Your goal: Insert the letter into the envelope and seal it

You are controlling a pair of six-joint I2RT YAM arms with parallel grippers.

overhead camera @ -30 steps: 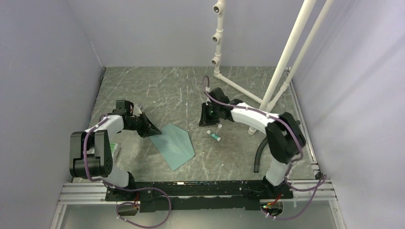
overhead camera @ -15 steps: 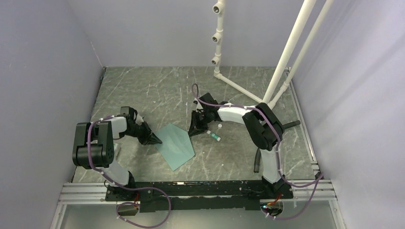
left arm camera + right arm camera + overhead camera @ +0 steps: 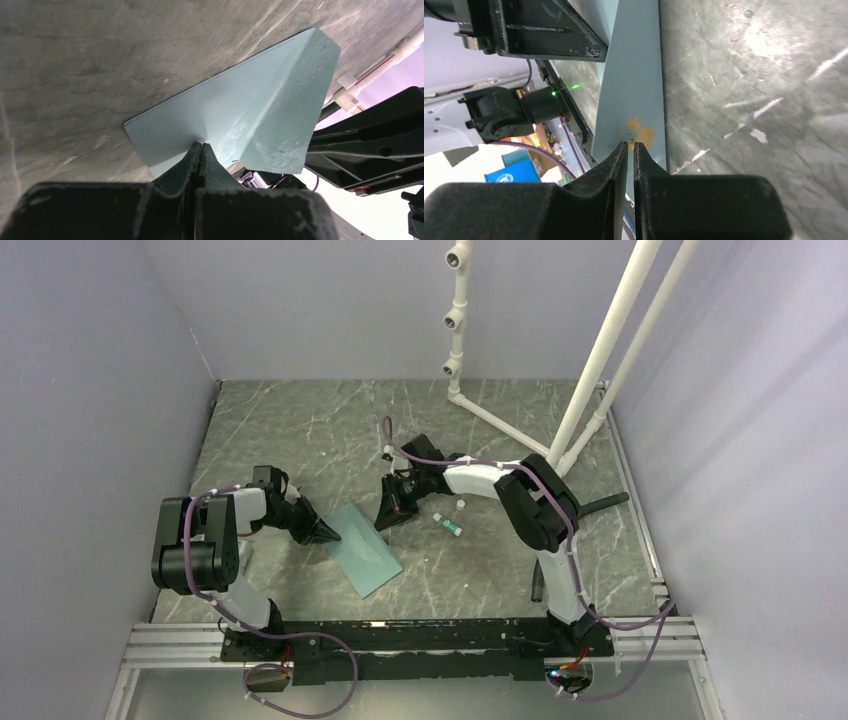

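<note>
On the marbled tabletop (image 3: pixel 300 420), left of centre, the flat teal paper envelope (image 3: pixel 365 545) is pinned by the clenched left gripper (image 3: pixel 328 533), its raised flap (image 3: pixel 285 110) pushed over by the right gripper (image 3: pixel 385 518); it could be torn by a pull. The letter is unseen.

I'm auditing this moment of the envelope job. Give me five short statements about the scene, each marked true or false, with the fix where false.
1. The left end effector has its jaws shut, with its tips at the envelope. True.
2. The envelope lies wholly flat. False: one side is folded up at an angle.
3. The green-and-white packet rests on the envelope. False: it lies on the table, apart from the envelope.
4. A gold mark shows on the envelope close to the right end effector. True.
5. The right end effector gapes wide open. False: its jaws are nearly together, pushing the envelope's flap over.
</note>
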